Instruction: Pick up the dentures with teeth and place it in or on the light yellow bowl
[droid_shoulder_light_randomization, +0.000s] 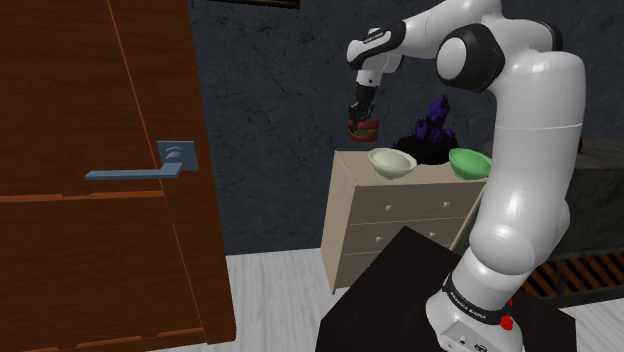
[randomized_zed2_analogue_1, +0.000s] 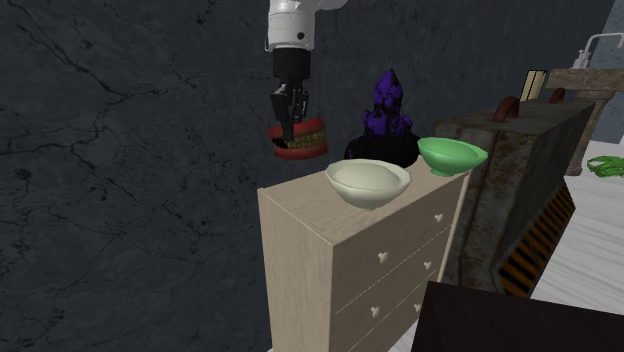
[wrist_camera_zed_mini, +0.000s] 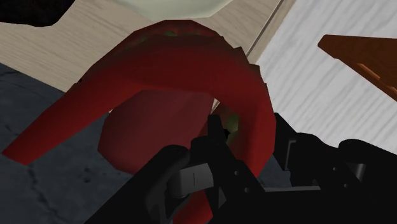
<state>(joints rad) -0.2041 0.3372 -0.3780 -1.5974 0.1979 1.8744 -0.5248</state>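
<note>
With the hand (randomized_zed2_analogue_1: 290, 122) clenched on the red dentures (randomized_zed2_analogue_1: 300, 143) above the dresser's (randomized_zed2_analogue_1: 300, 205) left end in the second exterior view, the carry looks in hand, next needing a shift right over the pale yellow bowl (randomized_zed2_analogue_1: 368, 183).

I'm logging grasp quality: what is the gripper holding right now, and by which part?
The dentures, hanging clear of the dresser; the gripper is shut on one side of their red gum arch.
</note>
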